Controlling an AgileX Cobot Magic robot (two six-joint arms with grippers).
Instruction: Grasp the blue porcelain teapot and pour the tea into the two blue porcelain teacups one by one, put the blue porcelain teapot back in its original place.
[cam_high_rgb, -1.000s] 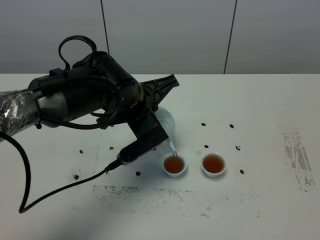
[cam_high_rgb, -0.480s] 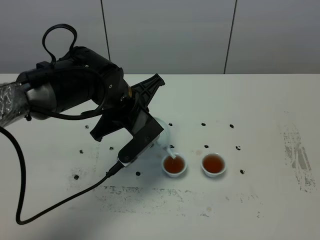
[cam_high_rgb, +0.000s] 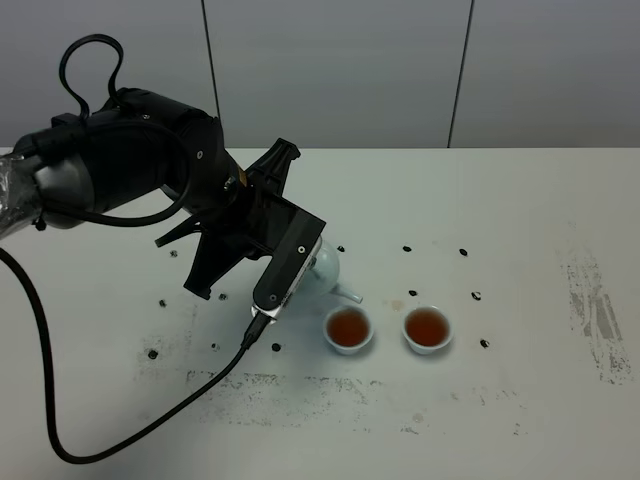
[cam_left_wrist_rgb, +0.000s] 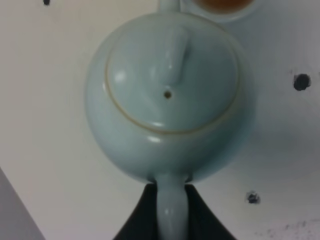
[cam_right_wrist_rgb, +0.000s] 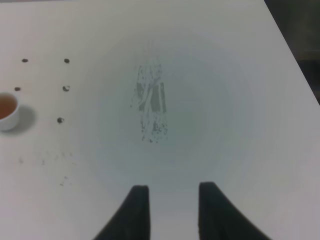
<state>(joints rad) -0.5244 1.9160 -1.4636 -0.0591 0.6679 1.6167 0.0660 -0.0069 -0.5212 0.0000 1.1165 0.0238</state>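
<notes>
Both teacups showed tea, so pouring looked done; only the put-back remained. Left gripper pinched the handle of the blue porcelain teapot, which hung at the cups' 10 o'clock.

Teapot beside the left teacup; right teacup near — both full.

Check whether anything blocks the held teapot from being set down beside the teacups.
Nothing visible does: the blue teapot, in the left gripper, is over bare table beside the nearer teacup; only small dark marks lie there.
</notes>
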